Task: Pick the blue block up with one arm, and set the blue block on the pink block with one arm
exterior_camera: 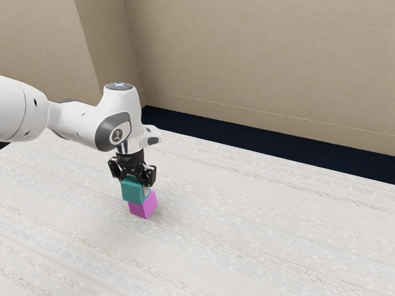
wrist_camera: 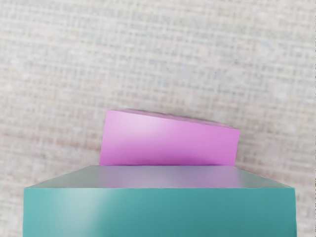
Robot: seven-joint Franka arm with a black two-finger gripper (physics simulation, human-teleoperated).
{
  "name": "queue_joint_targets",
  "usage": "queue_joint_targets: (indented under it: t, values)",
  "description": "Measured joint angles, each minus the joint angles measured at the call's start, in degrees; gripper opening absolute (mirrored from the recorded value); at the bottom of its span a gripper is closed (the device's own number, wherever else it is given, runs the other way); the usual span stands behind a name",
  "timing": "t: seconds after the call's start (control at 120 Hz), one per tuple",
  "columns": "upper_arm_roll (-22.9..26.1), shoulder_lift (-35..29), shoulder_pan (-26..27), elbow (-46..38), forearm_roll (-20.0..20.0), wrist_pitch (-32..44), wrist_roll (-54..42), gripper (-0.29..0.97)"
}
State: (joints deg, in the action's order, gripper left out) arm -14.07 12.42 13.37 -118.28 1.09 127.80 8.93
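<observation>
Holding the glossy teal-blue cube (exterior_camera: 130,189) pinched between its fingers, directly under it, my black claw (exterior_camera: 134,179) has the pick-up done, I judge; seating it squarely on the pink cube (exterior_camera: 144,207) just below, then letting go, remains.

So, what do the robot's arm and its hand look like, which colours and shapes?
The arm is glossy white, with smooth rounded links. Its last joint has a grey side cover with a small round dark mark. The hand is black and compact, with two short fingers.
</observation>
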Motion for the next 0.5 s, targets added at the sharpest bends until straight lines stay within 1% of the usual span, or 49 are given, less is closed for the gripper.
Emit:
queue_joint_targets:
  t: [0.5]
  values:
    - [-0.8,0.83,0.0,0.04,-2.14,2.89,-0.08,0.38]
